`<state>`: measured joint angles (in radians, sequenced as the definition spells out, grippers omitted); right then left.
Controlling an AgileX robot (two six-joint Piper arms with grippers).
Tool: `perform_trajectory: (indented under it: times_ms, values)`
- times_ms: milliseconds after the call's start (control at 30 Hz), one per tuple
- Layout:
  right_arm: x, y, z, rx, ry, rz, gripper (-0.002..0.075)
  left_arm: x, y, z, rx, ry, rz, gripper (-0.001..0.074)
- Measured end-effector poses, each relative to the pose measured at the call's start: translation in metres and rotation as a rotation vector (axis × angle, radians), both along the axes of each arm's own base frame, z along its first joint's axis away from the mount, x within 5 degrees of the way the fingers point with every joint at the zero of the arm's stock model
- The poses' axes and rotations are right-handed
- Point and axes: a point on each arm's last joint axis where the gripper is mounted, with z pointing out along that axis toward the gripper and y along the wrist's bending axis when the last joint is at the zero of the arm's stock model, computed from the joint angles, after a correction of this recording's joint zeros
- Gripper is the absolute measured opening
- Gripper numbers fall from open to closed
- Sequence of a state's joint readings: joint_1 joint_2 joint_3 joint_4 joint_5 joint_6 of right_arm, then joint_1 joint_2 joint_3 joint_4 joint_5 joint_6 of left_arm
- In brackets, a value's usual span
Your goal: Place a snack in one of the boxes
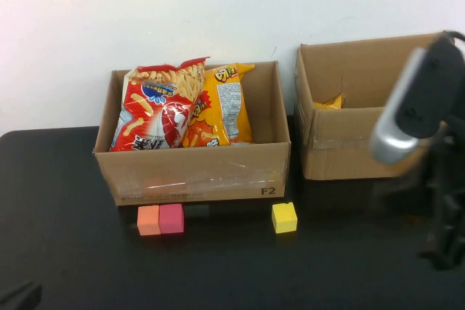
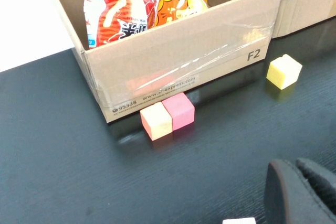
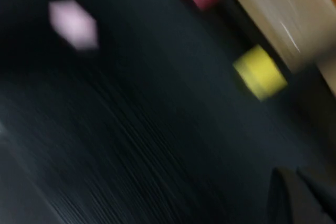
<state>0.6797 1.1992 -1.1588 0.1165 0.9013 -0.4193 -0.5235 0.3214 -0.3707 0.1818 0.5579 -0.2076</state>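
Okay, pinch that light, crinkly red snack bag [image 1: 156, 110] in the left brown cardboard box [image 1: 196, 172] by its top seam; left gripper [image 2: 299, 192] and right gripper [image 3: 296, 192] sit closed, empty, in front of the boxes.

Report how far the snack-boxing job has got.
Looks done or nearly so: two snack bags stand in the left box, and a yellow snack peeks out of the right box. In hand: nothing; the left hand is shut low over the table, the right hand shut above the table, blurred. Left: no loose snack shows.

Both end effectors [image 2: 302, 192] [image 3: 299, 195] closed, empty
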Motion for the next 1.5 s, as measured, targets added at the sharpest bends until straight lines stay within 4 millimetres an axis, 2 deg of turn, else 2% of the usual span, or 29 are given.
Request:
perform_trajectory:
  times_ms: [133, 233, 467, 667, 833, 933, 1100, 1500]
  values:
    - [0.002, -0.029, -0.009, -0.225, 0.046, -0.241, -0.0001, 0.0, 0.0, 0.0, -0.001, -0.004, 0.0, -0.0001]
    - [-0.005, -0.045, -0.014, -0.267, 0.048, -0.367, -0.0001, 0.0, 0.0, 0.0, 0.003, -0.007, 0.001, -0.0001]
    - [-0.047, -0.083, -0.035, -0.065, -0.018, -0.566, -0.0001, 0.0, 0.0, 0.0, 0.004, -0.007, 0.004, -0.0001]
    - [-0.082, -0.108, -0.074, 0.163, -0.035, -0.664, -0.0001, 0.001, 0.0, 0.001, 0.002, -0.02, 0.003, -0.0001]
    - [-0.097, -0.118, -0.104, 0.268, -0.054, -0.669, -0.0001, 0.001, 0.0, 0.002, -0.003, -0.028, 0.001, -0.0001]
    - [-0.101, -0.12, -0.113, 0.282, -0.058, -0.669, -0.0001, 0.001, 0.0, 0.002, 0.0, -0.032, 0.001, -0.0001]
    - [-0.102, -0.122, -0.12, 0.273, -0.048, -0.676, -0.0001, 0.001, 0.0, 0.002, 0.0, -0.032, 0.001, -0.0001]
    - [-0.103, -0.122, -0.12, 0.268, -0.046, -0.678, -0.0001, 0.001, 0.0, 0.002, -0.001, -0.031, 0.001, 0.0]
